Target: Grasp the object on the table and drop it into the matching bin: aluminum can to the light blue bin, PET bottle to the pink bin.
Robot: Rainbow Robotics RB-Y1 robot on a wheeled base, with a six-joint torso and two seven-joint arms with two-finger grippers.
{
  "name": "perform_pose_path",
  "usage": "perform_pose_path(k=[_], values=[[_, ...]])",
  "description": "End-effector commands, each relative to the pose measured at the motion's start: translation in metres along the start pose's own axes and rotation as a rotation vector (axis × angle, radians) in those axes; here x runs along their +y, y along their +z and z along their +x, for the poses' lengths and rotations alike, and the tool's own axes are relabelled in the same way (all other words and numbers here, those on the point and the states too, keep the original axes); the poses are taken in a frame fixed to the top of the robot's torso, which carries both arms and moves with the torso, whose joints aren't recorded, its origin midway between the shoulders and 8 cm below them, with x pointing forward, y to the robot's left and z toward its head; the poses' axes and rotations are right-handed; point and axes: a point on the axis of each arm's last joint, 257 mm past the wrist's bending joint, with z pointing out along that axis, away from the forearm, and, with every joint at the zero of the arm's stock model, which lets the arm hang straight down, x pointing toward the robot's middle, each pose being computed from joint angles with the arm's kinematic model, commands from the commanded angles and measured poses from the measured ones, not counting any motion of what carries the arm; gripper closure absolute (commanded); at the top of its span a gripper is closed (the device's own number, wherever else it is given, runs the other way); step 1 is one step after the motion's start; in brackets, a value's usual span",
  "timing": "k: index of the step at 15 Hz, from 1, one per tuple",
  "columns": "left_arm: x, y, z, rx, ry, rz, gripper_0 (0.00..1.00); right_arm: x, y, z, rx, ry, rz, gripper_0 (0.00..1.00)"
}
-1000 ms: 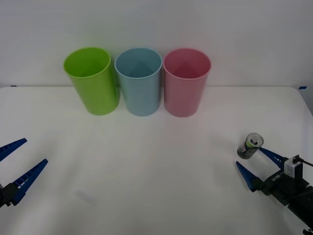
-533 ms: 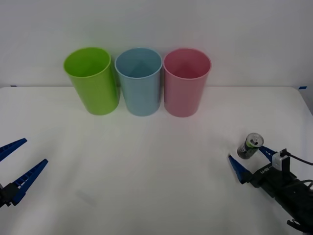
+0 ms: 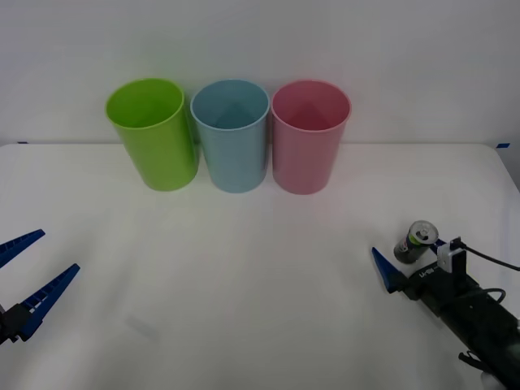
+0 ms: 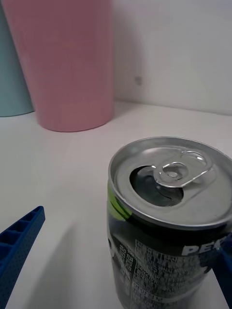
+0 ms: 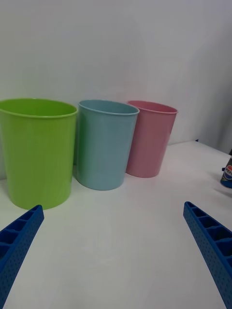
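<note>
The can [image 3: 416, 242] stands upright on the white table [image 3: 260, 292], at about three o'clock from the table's middle, near the right edge. It is dark with green markings, and its silver lid with the pull tab [image 4: 181, 171] faces up; the mouth in the lid is open.

The right gripper [image 3: 410, 262] sits low at the can, its blue fingers spread apart on either side of it. In the front view one finger [image 3: 384, 270] lies at the can's seven o'clock with a gap between them, while the other is mostly hidden behind the can and the wrist. In the right wrist view that second finger [image 4: 226, 263] is right at the can's wall; whether it touches cannot be told. The can is not yet gripped.

Three bins stand in a row at twelve o'clock, near the far wall: a green bin [image 3: 153, 134], the light blue bin [image 3: 231, 136] in the middle, and the pink bin [image 3: 309, 136], each just beside the next.

The left gripper [image 3: 31, 275] rests at eight o'clock near the table's left edge, fingers wide open and holding nothing.
</note>
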Motion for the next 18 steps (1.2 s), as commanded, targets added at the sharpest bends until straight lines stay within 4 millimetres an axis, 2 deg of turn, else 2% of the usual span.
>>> perform_pose_path(k=[1, 4, 5, 6, 7, 18], values=[[0.0, 0.0, 0.0, 0.0, 0.0, 0.0, 0.0, 0.0006, 0.0012, -0.0002, -0.002, -0.003, 0.004, 0.0], [0.0, 0.0, 0.0, 0.0, 0.0, 0.0, 0.0, 0.0006, 0.0012, -0.0002, -0.002, -0.009, 0.004, 0.0], [0.0, 0.0, 0.0, 0.0, 0.0, 0.0, 0.0, 0.0006, 0.0012, -0.0002, -0.002, -0.011, 0.004, 0.58], [0.0, 0.0, 0.0, 0.0, 0.0, 0.0, 0.0, -0.0002, 0.001, -0.0006, -0.003, -0.014, 0.006, 0.89], [0.0, 0.0, 0.0, 0.0, 0.0, 0.0, 0.0, -0.0003, 0.0007, -0.0005, -0.002, -0.02, 0.004, 1.0], [0.0, 0.0, 0.0, 0.0, 0.0, 0.0, 0.0, 0.0088, 0.0009, -0.0057, -0.025, -0.011, -0.025, 1.0]])
